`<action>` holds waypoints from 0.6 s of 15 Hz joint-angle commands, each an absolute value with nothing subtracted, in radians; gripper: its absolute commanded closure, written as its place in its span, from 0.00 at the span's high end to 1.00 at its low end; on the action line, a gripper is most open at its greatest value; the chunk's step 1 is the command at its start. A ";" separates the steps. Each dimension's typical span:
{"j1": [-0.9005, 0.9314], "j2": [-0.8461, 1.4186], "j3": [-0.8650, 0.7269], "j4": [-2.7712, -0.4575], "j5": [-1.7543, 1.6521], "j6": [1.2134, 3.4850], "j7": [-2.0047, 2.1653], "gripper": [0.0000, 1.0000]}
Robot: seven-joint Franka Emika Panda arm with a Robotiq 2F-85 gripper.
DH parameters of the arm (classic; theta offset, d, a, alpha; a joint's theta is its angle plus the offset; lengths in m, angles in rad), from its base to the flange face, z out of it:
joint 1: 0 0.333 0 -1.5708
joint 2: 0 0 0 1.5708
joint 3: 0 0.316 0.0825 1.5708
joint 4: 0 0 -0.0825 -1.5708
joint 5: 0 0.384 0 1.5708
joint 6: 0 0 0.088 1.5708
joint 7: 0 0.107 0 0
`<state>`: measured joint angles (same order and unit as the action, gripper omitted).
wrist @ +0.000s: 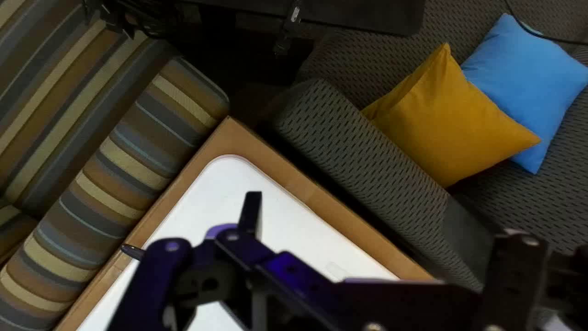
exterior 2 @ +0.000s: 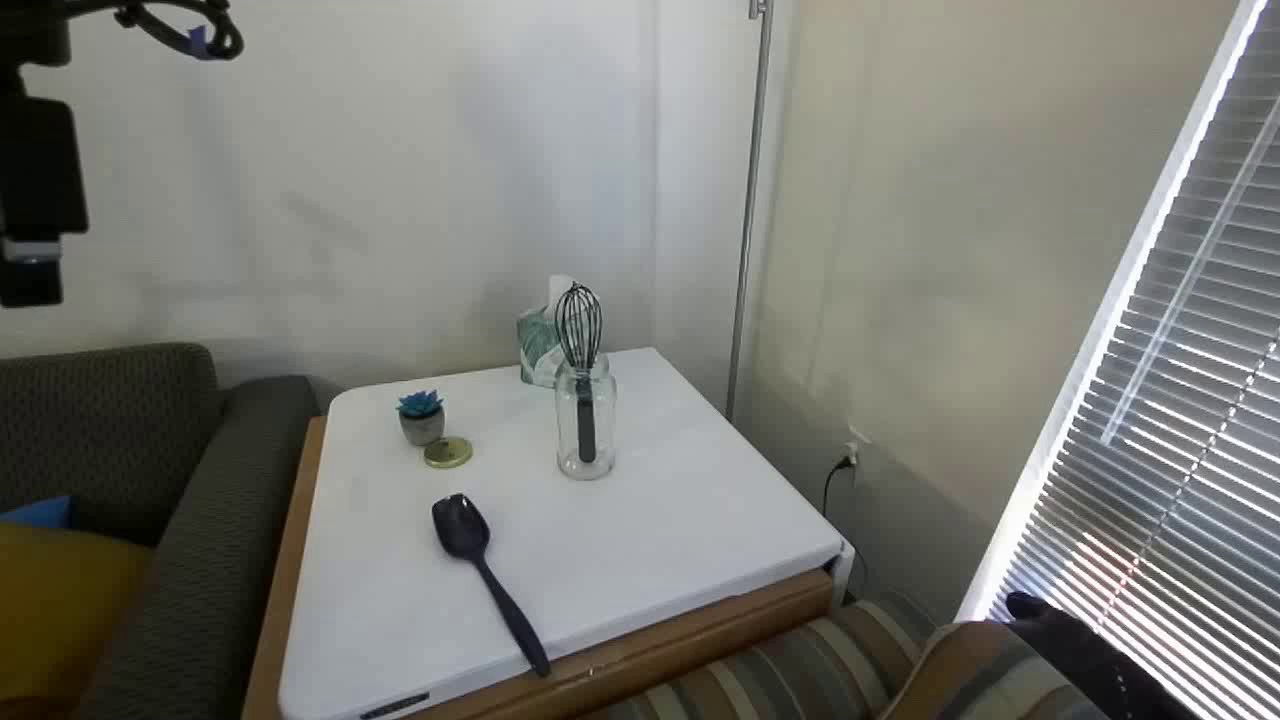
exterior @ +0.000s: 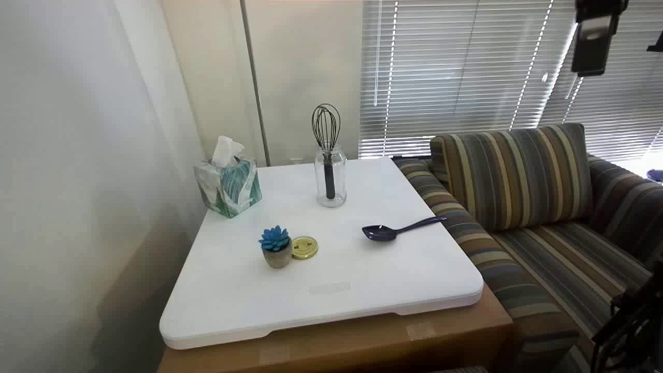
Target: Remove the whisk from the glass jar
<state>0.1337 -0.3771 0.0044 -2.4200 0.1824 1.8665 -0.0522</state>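
The clear glass jar (exterior: 337,181) stands upright on the white tabletop, toward its back; it also shows in the other view (exterior 2: 603,430). The dark whisk (exterior: 326,124) stands in it, handle down, wire loops above the rim; both exterior views show this (exterior 2: 579,325). My gripper (exterior: 593,46) hangs high at the upper right, far from the jar, and is at the upper left edge in an exterior view (exterior 2: 40,190). In the wrist view one finger (wrist: 250,214) is spread outward with nothing against it. The gripper looks open and empty. Jar and whisk are out of the wrist view.
A dark blue spoon (exterior: 383,232) lies on the white tabletop (exterior: 248,311). A teal tissue box (exterior: 230,186), a blue succulent pot (exterior: 277,251) and a gold lid (exterior: 304,247) also stand there. A striped armchair (exterior: 466,248) borders the table; a metal pole (exterior 2: 750,210) stands behind.
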 commanded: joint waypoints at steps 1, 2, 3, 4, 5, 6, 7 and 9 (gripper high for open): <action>0.116 -0.377 0.021 -2.419 0.188 1.864 -0.058 1.00; 0.112 -0.359 0.022 -2.406 0.165 1.869 -0.066 1.00; 0.110 -0.342 0.019 -2.395 0.158 1.881 -0.078 1.00; 0.106 -0.319 0.016 -2.381 0.142 1.897 -0.093 1.00; 0.104 -0.302 0.013 -2.370 0.129 1.914 -0.105 1.00; 0.100 -0.278 0.010 -2.356 0.109 1.942 -0.122 1.00; 0.096 -0.255 0.009 -2.344 0.088 1.971 -0.136 1.00; 0.092 -0.204 0.003 -2.317 0.057 2.063 -0.186 1.00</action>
<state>0.1150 -0.3044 0.0057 -2.3784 0.0925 1.9749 -0.1089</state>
